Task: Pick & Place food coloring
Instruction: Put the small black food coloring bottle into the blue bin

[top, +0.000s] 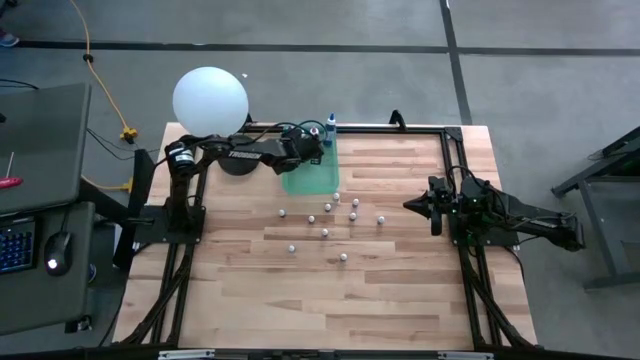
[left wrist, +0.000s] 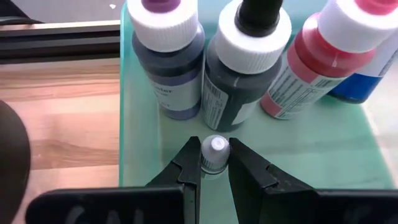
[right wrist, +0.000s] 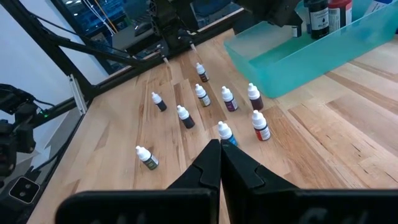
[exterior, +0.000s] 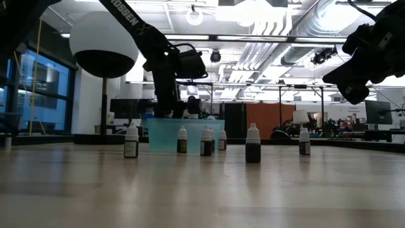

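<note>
Food coloring bottles (top: 325, 233) stand scattered at the table (top: 400, 310) centre; larger ones (left wrist: 236, 68) stand in the green tray (top: 310, 180) at the far edge. Left gripper (left wrist: 214, 163) is over the tray, pinching one small white-capped bottle (left wrist: 214, 152) just beside the larger bottles. Right gripper (right wrist: 221, 163) hovers at the table's right side, fingers pressed together, holding nothing.

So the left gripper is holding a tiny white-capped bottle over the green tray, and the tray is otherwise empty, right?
Not quite: the tray is not empty. The left wrist view shows the left gripper shut on the tiny bottle over it, with larger bottles standing in the tray just ahead, one purple-tipped, one dark, one red.
</note>
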